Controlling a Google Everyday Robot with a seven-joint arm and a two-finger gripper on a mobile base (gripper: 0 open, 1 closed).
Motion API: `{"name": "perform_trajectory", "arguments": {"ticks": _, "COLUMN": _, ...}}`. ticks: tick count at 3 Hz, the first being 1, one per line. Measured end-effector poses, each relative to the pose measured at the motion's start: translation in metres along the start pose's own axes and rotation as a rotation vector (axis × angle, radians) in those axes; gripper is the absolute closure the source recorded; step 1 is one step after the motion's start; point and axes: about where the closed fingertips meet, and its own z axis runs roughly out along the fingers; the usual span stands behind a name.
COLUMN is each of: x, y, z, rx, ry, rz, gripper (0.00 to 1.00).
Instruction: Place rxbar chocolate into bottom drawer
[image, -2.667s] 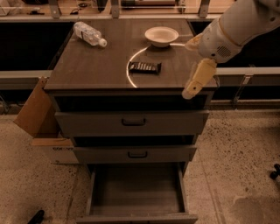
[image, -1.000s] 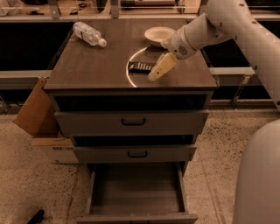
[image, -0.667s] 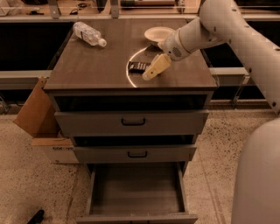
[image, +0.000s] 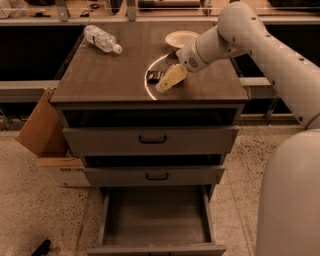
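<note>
Your cream-coloured two-finger claw (image: 163, 87) has swung in from the right front edge of the cabinet and crept a touch nearer the front-left than a moment ago. It now hangs tilted, tip down and to the left, low over the dark brown wooden cabinet top (image: 100, 75). You cannot tell from this view whether the claw is open or closed, or whether it has hold of anything. The rxbar chocolate (image: 153, 76), a small flat rectangular bar in a dark brown-black wrapper, lies on the top just behind and left of the claw's tip. The claw partly covers it, and whether the two touch cannot be told. A thin bright arc of reflected light (image: 148, 84) curves round the bar's left side. Behind the claw and slightly right sits a shallow pale round dish (image: 181, 38). Well off to the left and behind, a clear plastic bottle with a white cap (image: 101, 39) lies on its side. Below the claw, two shallow grey-brown drawers with black handles (image: 152, 139) face you. Beneath them the bottom drawer (image: 157, 215) stands pulled out, its plain grey interior showing. Low to the left of the claw, a brown cardboard box (image: 42, 125) leans beside the cabinet. The white jointed arm (image: 260, 40) runs up and right from the claw.
</note>
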Motion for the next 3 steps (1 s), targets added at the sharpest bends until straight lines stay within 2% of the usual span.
{"name": "perform_trajectory", "arguments": {"ticks": 1, "x": 0.003, "y": -0.002, "z": 0.009, "rx": -0.003, "ry": 0.011, "rz": 0.01, "gripper": 0.0}}
{"name": "perform_trajectory", "arguments": {"ticks": 3, "x": 0.005, "y": 0.0, "z": 0.024, "rx": -0.02, "ry": 0.04, "rz": 0.018, "gripper": 0.49}}
